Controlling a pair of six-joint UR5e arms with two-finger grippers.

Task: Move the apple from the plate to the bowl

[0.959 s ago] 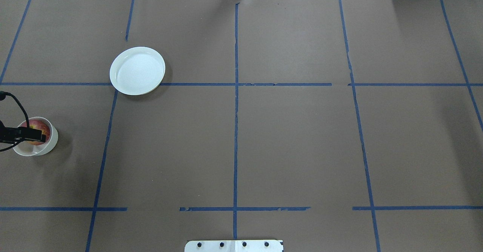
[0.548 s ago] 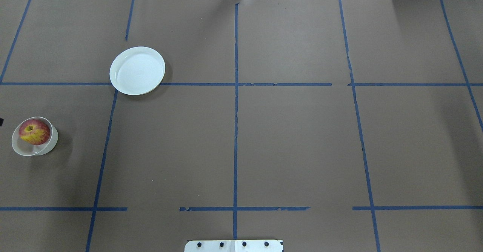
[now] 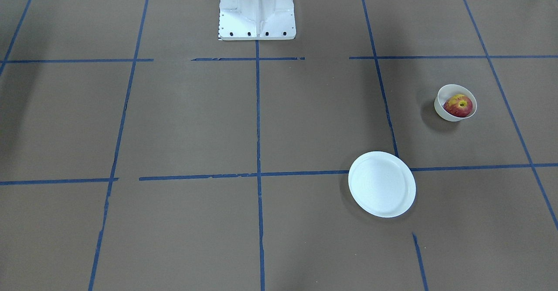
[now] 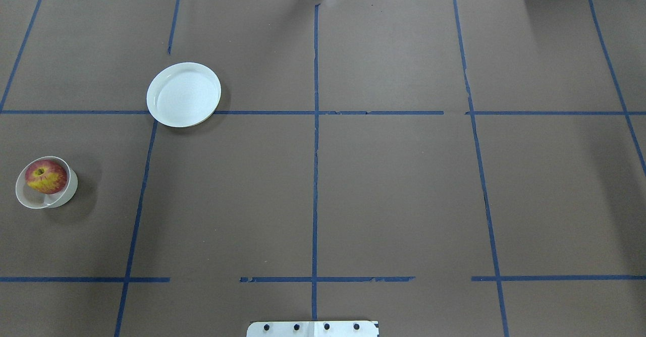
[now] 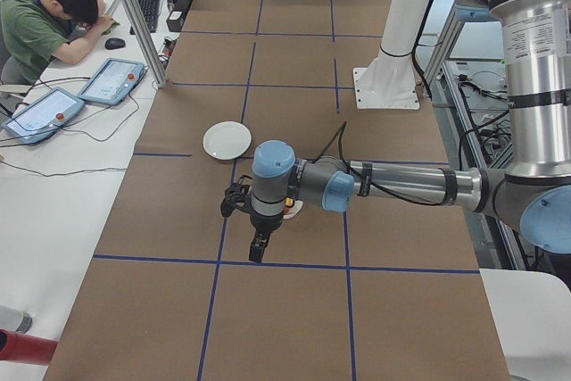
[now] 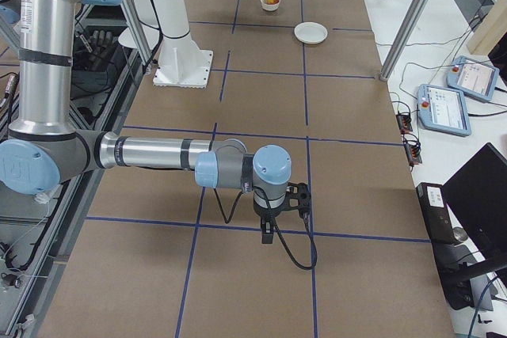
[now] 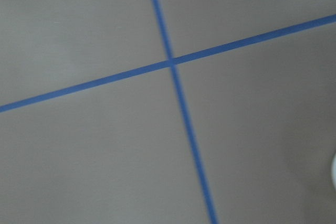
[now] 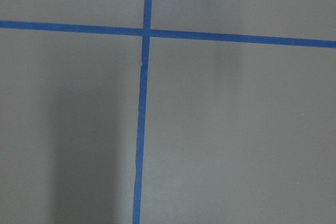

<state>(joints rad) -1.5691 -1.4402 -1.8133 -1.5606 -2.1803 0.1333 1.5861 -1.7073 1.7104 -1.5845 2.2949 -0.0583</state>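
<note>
The red apple (image 4: 46,176) with its yellow patch lies inside the small cream-white bowl (image 4: 30,202) at the table's left edge; it also shows in the front-facing view (image 3: 458,105). The flat white plate (image 4: 183,94) stands bare, farther in and to the right of the bowl. Neither gripper shows in the overhead or front-facing view. My left gripper (image 5: 257,254) hangs over the table beside the bowl, seen only from the left end; I cannot tell if it is open. My right gripper (image 6: 267,236) hangs far from both dishes, seen only from the right end; I cannot tell its state.
Blue tape lines grid the brown table. The white robot pedestal (image 3: 256,8) stands at the near middle edge. A person (image 5: 49,15) sits at a side desk with tablets (image 5: 111,80) beyond the table's far edge.
My left gripper, over the bowl and apple a second ago, has drawn back out of the overhead view to the left. The apple stays in the bowl.
</note>
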